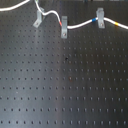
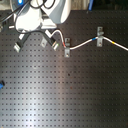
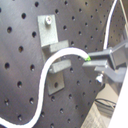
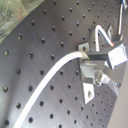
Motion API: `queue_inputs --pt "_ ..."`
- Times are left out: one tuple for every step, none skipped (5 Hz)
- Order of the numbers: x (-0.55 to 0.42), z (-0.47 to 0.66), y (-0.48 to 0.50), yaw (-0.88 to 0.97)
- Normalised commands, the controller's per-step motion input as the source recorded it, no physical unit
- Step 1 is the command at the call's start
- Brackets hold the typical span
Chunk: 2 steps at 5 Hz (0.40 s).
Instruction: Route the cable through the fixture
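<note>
Hand (image 3: 95, 64) is pinched on the cable (image 3: 47, 75), which loops right across the slanted fixture (image 3: 52, 55) on the counter (image 1: 65, 90). I'd keep it taut and press it down into the slot, not beside it.

The tabletop (image 1: 65, 85) is black, patterned with an even grid of small holes. The cable (image 1: 80, 23) is white, with short red-orange, blue and yellow bands. The fixture (image 1: 37, 21) is plain grey metal, as are the narrow clip (image 1: 64, 29) and wide clip (image 1: 101, 18).
</note>
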Motion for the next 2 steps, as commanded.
queue_inputs --pt "0.004 0.38 0.15 0.47" --pt "-0.071 0.27 0.192 0.4"
